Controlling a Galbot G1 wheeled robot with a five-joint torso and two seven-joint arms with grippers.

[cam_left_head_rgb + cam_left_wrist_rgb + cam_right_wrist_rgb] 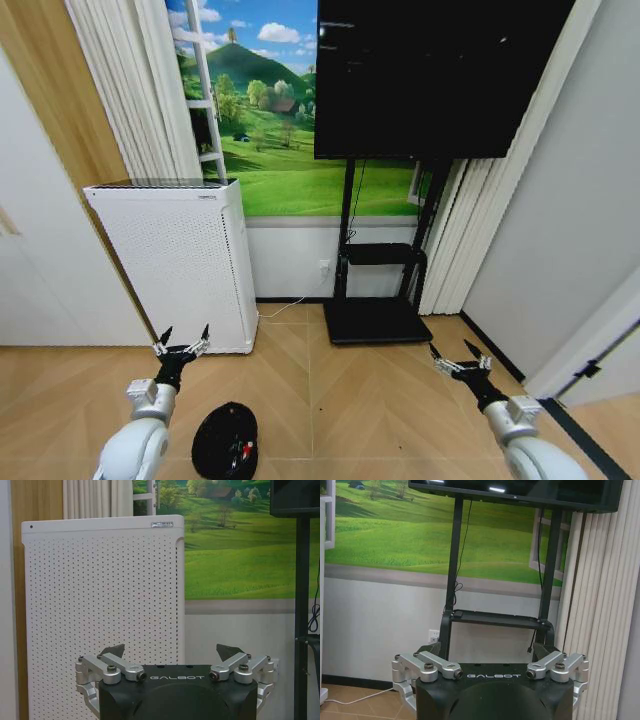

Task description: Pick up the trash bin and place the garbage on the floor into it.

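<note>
The trash bin (222,432), a small black mesh wastebasket, stands on the wood floor at the view's lower edge, just right of my left arm. Small red bits of garbage (243,447) show inside its mouth. My left gripper (185,338) is open and empty, held above the floor beyond the bin and pointing at the white appliance; the left wrist view shows this gripper (173,652) with its jaws spread wide. My right gripper (458,352) is open and empty too, out to the right and pointing at the TV stand; the right wrist view shows it (485,654) spread the same way.
A tall white perforated appliance (180,260) stands against the wall at the left, close ahead of my left gripper. A black TV stand (375,300) with a large screen is ahead at centre. Curtains (470,240) and a wall close off the right side. Open wood floor lies between my arms.
</note>
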